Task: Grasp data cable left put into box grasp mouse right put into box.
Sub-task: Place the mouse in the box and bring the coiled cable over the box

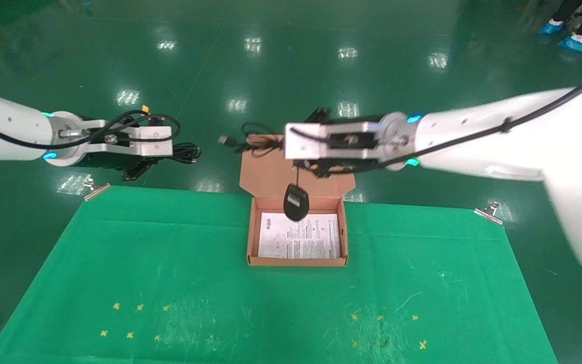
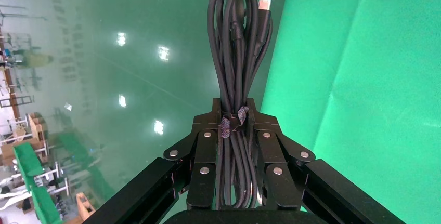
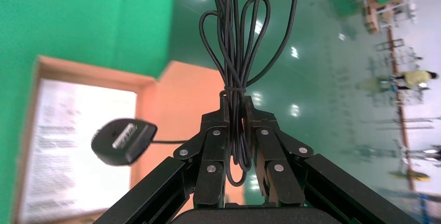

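So far nothing is in the box (image 1: 297, 261) but a printed sheet (image 1: 298, 236); both items airborne. R end effector (image 3: 236, 110) closed on the mouse's bundled cord, above the flap; mouse (image 1: 296, 202) dangles over box's far edge. L end effector (image 2: 236, 116) far left, off tabletop (image 1: 170, 263), clamped on data cable (image 2: 238, 37). Both drops left.

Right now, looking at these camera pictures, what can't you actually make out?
- Head view: the left claw sits under its own wrist, so its grip on the data cable is hidden there.
- Head view: the print on the paper sheet in the box is too small to read.
- Right wrist view: the mouse hangs underside up; its top is hidden.
- Left wrist view: the data cable's lower end is hidden by the gripper's base.
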`<state>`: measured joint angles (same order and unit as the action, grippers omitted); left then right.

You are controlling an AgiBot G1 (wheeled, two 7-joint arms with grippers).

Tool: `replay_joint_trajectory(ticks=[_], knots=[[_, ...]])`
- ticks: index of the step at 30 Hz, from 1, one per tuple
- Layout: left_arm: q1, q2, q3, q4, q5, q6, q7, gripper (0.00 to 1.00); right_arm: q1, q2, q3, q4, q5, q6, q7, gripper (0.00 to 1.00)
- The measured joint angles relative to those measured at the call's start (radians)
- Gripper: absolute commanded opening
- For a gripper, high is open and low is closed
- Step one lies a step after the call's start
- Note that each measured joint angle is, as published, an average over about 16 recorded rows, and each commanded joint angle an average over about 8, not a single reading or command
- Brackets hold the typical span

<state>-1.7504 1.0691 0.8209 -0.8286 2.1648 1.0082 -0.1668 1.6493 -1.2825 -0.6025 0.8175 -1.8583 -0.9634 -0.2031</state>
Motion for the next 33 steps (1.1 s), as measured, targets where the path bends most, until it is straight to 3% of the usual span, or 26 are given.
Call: replay_joint_trajectory(ticks=[9, 21, 22, 24, 30, 33], knots=[[0.012, -0.015, 0.007, -0.047, 0.028, 0.013, -0.045, 0.0, -0.055, -0.044, -0.018, -0.054, 0.018, 0.029, 0.014, 0.0], [0.019, -0.022, 0.008, -0.072, 0.038, 0.018, -0.065, 0.0, -0.089, -0.071, -0.067, -0.229, 0.05, 0.126, 0.083, 0.0], [0.019, -0.022, 0.008, -0.073, 0.038, 0.018, -0.066, 0.0, -0.089, -0.072, -0.072, -0.242, 0.053, 0.133, 0.088, 0.03], [0.019, -0.022, 0.008, -0.075, 0.039, 0.018, -0.067, 0.0, -0.088, -0.074, -0.085, -0.265, 0.059, 0.143, 0.095, 0.21], [0.02, -0.023, 0.008, -0.078, 0.04, 0.019, -0.069, 0.0, -0.082, -0.078, -0.117, -0.309, 0.079, 0.159, 0.106, 0.92], [0.02, -0.023, 0.008, -0.078, 0.04, 0.019, -0.07, 0.0, -0.08, -0.076, -0.128, -0.314, 0.089, 0.159, 0.105, 1.0]])
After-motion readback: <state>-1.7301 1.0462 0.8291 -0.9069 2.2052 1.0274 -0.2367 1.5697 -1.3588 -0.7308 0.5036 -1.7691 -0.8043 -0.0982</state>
